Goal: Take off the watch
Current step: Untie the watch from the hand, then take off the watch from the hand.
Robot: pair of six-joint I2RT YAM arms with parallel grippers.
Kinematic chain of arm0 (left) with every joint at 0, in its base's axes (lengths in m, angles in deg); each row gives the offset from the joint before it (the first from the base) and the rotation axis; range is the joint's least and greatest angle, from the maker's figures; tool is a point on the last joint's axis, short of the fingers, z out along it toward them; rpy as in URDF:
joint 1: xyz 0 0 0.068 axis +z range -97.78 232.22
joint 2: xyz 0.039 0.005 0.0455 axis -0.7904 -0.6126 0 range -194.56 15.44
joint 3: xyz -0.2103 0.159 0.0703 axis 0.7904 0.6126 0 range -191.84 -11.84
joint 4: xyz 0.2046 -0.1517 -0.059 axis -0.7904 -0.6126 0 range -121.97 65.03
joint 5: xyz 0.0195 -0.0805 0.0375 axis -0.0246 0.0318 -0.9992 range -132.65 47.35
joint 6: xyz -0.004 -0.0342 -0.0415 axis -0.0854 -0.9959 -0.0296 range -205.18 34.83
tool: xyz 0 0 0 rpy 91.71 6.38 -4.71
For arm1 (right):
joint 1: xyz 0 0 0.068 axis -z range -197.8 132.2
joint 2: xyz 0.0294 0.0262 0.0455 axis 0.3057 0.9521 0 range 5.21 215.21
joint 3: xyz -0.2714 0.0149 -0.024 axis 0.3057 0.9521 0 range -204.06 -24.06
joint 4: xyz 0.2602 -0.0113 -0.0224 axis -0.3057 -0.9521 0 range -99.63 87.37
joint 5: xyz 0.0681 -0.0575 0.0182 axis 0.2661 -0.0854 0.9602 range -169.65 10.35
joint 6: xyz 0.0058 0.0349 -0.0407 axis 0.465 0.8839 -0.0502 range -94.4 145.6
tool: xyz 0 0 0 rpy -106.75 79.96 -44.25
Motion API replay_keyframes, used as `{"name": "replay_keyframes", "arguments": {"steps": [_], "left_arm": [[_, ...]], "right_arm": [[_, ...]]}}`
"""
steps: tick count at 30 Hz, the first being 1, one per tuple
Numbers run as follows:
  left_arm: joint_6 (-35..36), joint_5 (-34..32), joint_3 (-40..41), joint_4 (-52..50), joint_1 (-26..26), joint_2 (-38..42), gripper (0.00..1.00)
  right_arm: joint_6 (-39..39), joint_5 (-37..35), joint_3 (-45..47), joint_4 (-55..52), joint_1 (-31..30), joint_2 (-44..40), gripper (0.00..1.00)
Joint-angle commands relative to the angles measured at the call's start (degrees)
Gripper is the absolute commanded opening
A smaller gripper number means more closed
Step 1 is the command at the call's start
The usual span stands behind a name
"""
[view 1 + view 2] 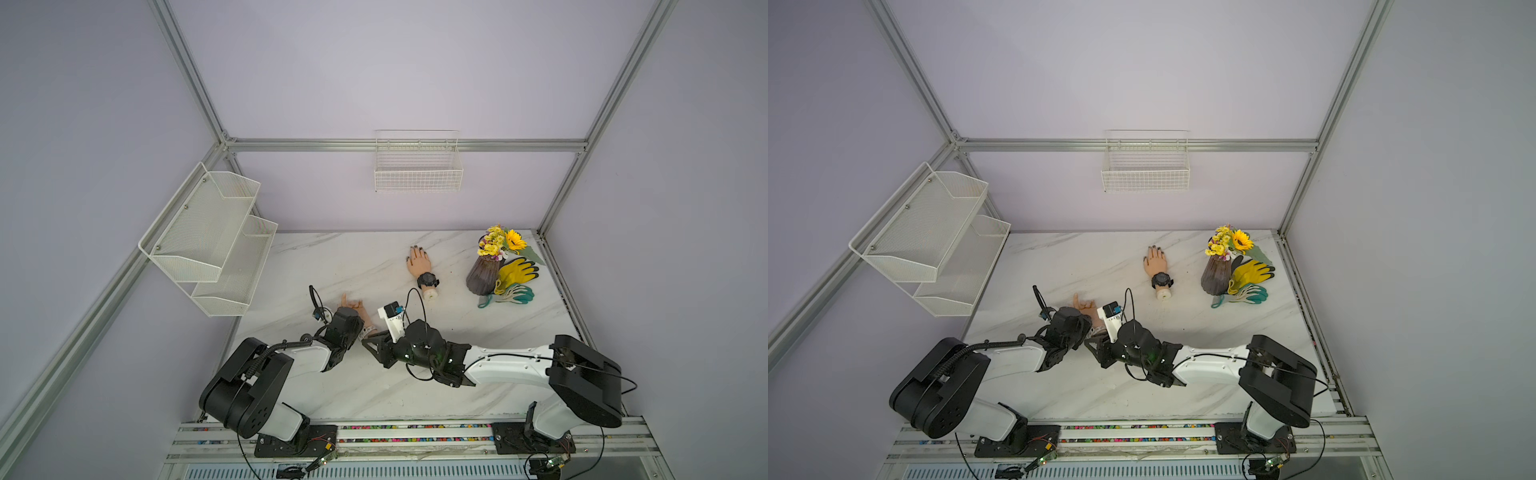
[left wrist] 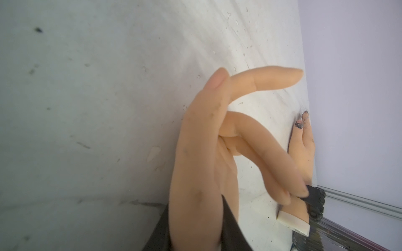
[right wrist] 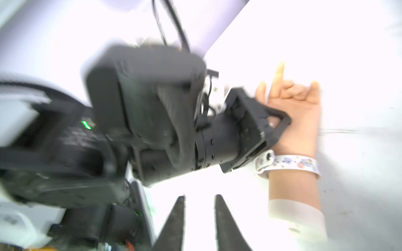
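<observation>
L end effector (image 3: 275,132) is clamping the palm of a dummy hand (image 3: 298,121) lying on the marble counter (image 1: 332,266). R end effector (image 3: 200,196) is hovering just beside the forearm stump, jaws apart, nothing between them.

The watch (image 3: 293,163), a thin white strap w/ small coloured prints, is sitting round the wrist, between the L end effector and the stump. The strap is running crosswise to the hand's long axis. That axis is going from the curled fingers, pointing toward the back wall, to the stump nearest the R arm. A white lump is showing at the end of the strap beside the L end effector; buckle or case, too blurred to tell.

The strap is looking light, soft and bendy, prob. clinging a bit to the rubbery skin. It is likely calling for a thin pinch at that lump or at a loose strap end, not on the flat band. Once undone, it is prob. sliding off toward the stump.

A second dummy hand (image 1: 419,262) wearing a black watch (image 1: 427,281) is lying farther back, well apart.
</observation>
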Motion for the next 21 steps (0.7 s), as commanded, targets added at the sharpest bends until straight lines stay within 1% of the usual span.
{"name": "replay_keyframes", "arguments": {"steps": [1,4,8,9,11,13,16,18,21], "left_arm": [[8.06,-1.11,-0.16,-10.09,0.95,0.67,0.34],[12.26,-1.73,-2.68,-14.51,0.91,7.43,0.51],[15.92,-4.98,-7.30,-24.05,0.94,14.54,0.66],[16.38,-5.95,-8.32,-26.83,0.95,16.46,0.69],[17.09,-7.76,-9.82,-31.60,0.95,20.12,0.72],[17.92,-9.44,-11.56,-36.55,0.99,24.71,0.73],[22.77,-11.07,-13.18,-40.33,0.95,31.11,0.77],[25.63,-11.72,-14.55,-43.21,1.21,33.87,0.80],[28.05,-12.80,-17.34,-49.93,1.29,35.86,0.82]], "right_arm": [[-4.68,-11.69,-0.02,-3.33,-0.13,-2.83,0.46],[-9.59,-14.21,-1.89,-7.40,-0.16,-1.77,0.50],[-16.12,-14.65,-4.88,-11.27,-0.19,1.02,0.55],[-17.66,-14.69,-5.59,-11.76,-0.21,1.74,0.58],[-20.30,-14.80,-6.81,-12.17,-0.14,2.80,0.67],[-22.49,-15.16,-7.85,-12.17,-0.20,4.07,0.79],[-24.46,-14.77,-9.06,-11.58,-0.20,6.23,0.89],[-25.45,-13.89,-9.59,-10.82,-0.14,7.71,0.90],[-25.41,-15.29,-11.72,-12.04,-0.20,11.59,0.90]]}}
